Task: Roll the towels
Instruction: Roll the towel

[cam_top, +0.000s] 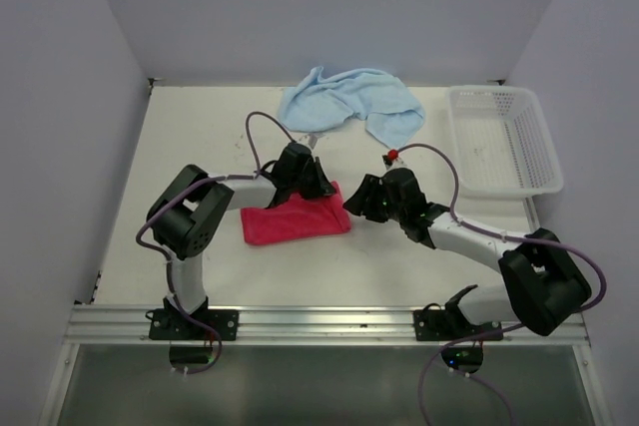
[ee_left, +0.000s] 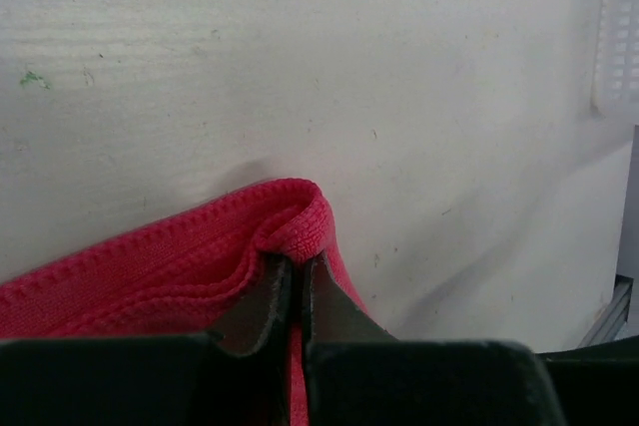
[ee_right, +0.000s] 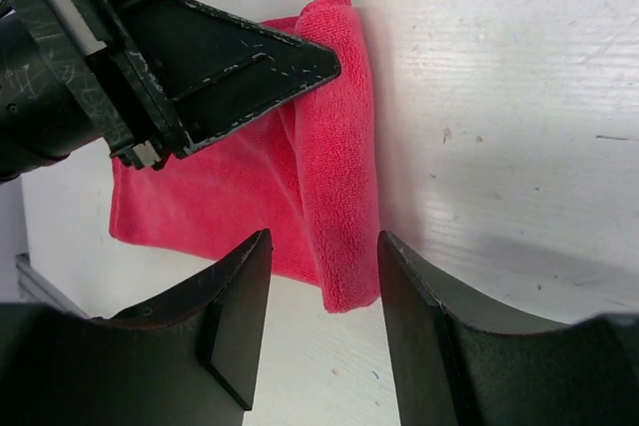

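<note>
On the table [cam_top: 200, 137], in the top view, the red towel [cam_top: 295, 218] is seen lying flat near the middle, between the 2 arms. The left gripper [cam_top: 310, 185] is set down on its far edge, and the right gripper [cam_top: 359, 199] hangs just beside its right end. The blue towel [cam_top: 349, 102] lies crumpled at the far side, well apart from both grippers. The white basket [cam_top: 504, 94] stands at the far right, and no towel is seen in it.

In the left wrist view, the left gripper [ee_left: 297, 268] is shown pinched tight on a doubled hem of the red towel [ee_left: 150, 266], which is bunched up into a small hump between the fingers.

In the right wrist view, the right gripper [ee_right: 319, 241] is shown parted about halfway over the thick turned-over end of the red towel [ee_right: 339, 147]. Nothing is held by it, and whether the fingers touch the cloth cannot be told.

The task is judged to be at an early stage. Only 1 short turn or fold appears to be made at 1 end of the red towel, while most of the cloth lies flat. The rest of that roll is left to be done, and the blue towel is not yet begun.
</note>
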`<state>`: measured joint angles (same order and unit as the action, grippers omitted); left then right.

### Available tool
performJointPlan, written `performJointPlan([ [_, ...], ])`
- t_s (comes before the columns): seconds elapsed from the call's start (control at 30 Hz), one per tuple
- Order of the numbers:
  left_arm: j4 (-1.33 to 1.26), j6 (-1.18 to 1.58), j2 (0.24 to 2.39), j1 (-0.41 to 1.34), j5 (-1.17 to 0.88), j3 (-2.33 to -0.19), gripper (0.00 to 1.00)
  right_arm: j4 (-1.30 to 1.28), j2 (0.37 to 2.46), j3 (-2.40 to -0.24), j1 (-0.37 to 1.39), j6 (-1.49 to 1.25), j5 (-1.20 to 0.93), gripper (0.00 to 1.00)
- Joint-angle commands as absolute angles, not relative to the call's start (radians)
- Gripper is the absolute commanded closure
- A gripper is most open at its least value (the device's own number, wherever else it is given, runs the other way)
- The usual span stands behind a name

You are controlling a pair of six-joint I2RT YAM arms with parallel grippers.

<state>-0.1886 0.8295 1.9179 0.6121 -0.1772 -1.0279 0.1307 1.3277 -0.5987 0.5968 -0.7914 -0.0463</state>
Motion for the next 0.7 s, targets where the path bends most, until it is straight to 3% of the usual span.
performJointPlan([
  [0.0,-0.340,0.874,1.861,0.594,-0.250,-0.980,1.00,0.254,1.374,-0.572,0.577,-0.885,-0.156,0.50],
  [0.67,-0.325,0.834,1.838,0.560,-0.235,-0.942,1.00,0.561,1.532,-0.454,0.525,-1.048,-0.273,0.54],
])
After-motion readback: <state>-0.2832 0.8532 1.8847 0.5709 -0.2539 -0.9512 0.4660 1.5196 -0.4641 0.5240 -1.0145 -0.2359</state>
